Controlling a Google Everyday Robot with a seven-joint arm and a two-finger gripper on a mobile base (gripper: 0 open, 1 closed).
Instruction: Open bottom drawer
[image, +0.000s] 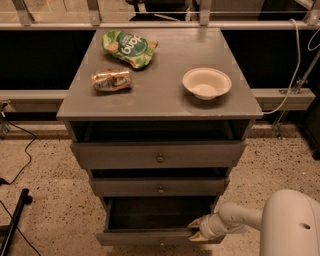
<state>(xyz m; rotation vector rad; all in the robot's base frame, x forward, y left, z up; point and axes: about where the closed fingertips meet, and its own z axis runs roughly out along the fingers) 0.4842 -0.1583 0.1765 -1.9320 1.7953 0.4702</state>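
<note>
The bottom drawer (150, 237) of the grey cabinet is pulled out, its slim front panel low in the view and its dark inside (155, 212) showing. My gripper (198, 229) is at the drawer's right front corner, at the top edge of the front panel. The white arm (240, 217) reaches in from the lower right. The middle drawer (160, 187) and top drawer (159, 156) are above it, each with a small round knob.
On the cabinet top (165, 85) lie a green snack bag (129, 47), a small wrapped packet (111, 80) and a white bowl (206, 83). Speckled floor surrounds the cabinet. Black cables (20, 160) and a black stand (15, 220) are at left.
</note>
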